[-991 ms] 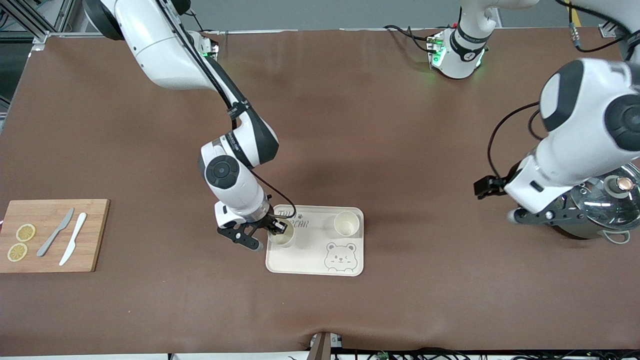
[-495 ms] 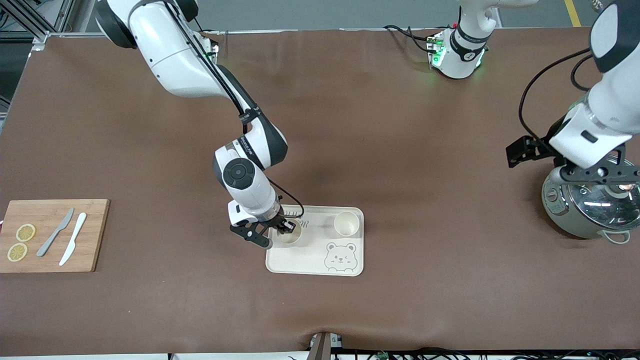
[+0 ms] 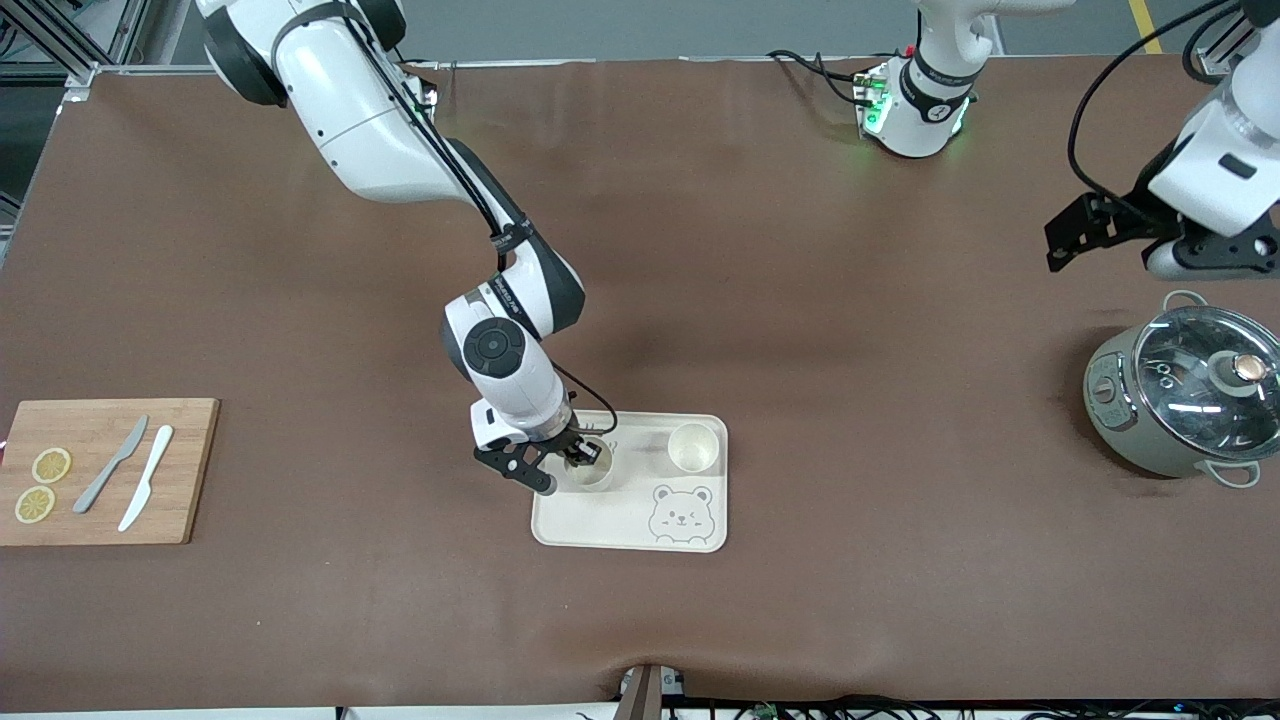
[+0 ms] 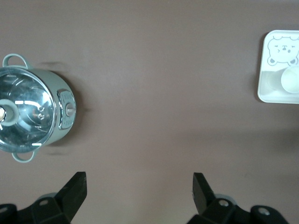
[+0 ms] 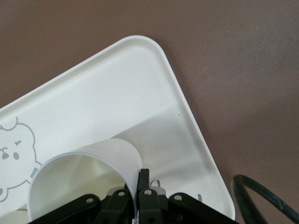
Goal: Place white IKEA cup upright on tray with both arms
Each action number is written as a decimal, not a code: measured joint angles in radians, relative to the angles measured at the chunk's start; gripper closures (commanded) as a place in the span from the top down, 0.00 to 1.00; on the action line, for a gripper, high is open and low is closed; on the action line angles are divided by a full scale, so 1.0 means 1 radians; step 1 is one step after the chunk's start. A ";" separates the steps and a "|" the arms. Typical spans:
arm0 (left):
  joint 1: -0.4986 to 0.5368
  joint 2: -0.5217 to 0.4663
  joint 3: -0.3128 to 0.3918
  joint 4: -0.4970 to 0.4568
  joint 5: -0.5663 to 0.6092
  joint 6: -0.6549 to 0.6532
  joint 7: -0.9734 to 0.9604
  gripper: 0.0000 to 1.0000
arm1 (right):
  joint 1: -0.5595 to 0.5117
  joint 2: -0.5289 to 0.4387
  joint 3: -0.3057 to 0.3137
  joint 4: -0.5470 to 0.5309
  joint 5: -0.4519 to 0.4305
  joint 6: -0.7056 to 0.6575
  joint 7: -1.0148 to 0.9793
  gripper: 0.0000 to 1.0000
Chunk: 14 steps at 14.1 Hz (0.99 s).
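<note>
My right end effector [image 3: 578,457] pinches the rim of a white cup [image 3: 589,468], one finger inside the mouth and one outside, holding it mouth-up over the cream tray [image 3: 600,525] with the bear face. The right wrist view shows the cup's wall clamped between the closed fingers with the tray floor directly beneath; whether its base already touches the tray, I cannot tell. A second white cup [image 3: 693,446] stands upright on the same tray, toward the left arm's end, well apart from the first.

My left end effector [image 3: 1195,255] hangs empty with its fingers spread wide, high over the bare counter [image 3: 800,300] above the lidded pot [image 3: 1190,400], and that arm is rising and drawing away.

I judge the job nearly finished: one cup is placed, the other is upright and over the tray. What remains, as I read it, is to settle it, release it and lift clear without tipping it.

The count:
- two arms
- two white cups
- one tray
- one glass-lidded pot
- one wooden cutting board [image 3: 180,480] at the right arm's end of the counter
- two lemon slices [image 3: 42,484], a grey knife [image 3: 110,465] and a white knife [image 3: 146,477] on the board
</note>
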 measured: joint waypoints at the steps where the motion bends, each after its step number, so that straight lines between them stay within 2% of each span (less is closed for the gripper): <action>1: 0.002 -0.015 0.000 -0.006 0.000 -0.007 0.004 1.00 | 0.000 0.000 0.000 0.000 0.000 0.000 0.000 0.38; 2: 0.007 -0.026 0.000 -0.009 0.000 -0.011 0.022 1.00 | 0.000 0.000 0.000 0.000 0.000 0.000 0.001 0.83; 3: 0.017 -0.034 0.001 -0.011 0.000 -0.013 0.044 1.00 | 0.000 0.001 0.000 0.000 0.000 0.000 0.001 1.00; 7: 0.063 -0.038 0.011 -0.009 -0.005 -0.011 0.102 1.00 | 0.000 0.003 -0.006 0.000 -0.020 0.000 0.004 1.00; 14: 0.064 -0.004 0.024 0.060 -0.015 -0.009 0.112 1.00 | 0.000 0.001 -0.015 0.007 -0.036 -0.002 0.005 1.00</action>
